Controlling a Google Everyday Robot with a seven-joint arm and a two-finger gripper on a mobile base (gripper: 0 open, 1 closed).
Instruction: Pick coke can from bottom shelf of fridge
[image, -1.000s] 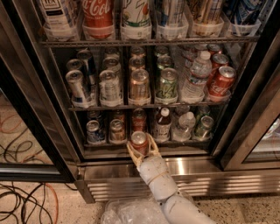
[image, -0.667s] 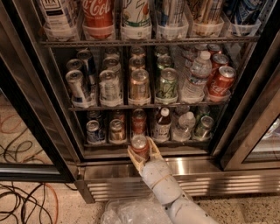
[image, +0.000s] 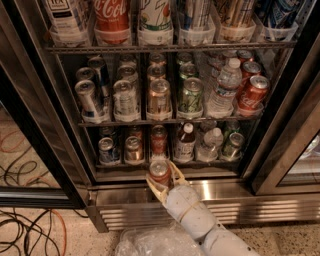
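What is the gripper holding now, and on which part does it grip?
The gripper holds the coke can by its sides, just in front of the bottom shelf.

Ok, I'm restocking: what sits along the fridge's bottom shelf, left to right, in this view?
Dark blue can → tan can → red can → dark bottle with white cap → clear water bottle → green can. The pincer, shut on the coke can, is just in front of that row, below the red can.

Gripper (image: 161, 178) cream-white, at fridge (image: 35, 130) base front, clasping can (image: 160, 169): red side, silver top. Fridge frames black, base shiny steel. Floor cables (image: 22, 239) orange, black.
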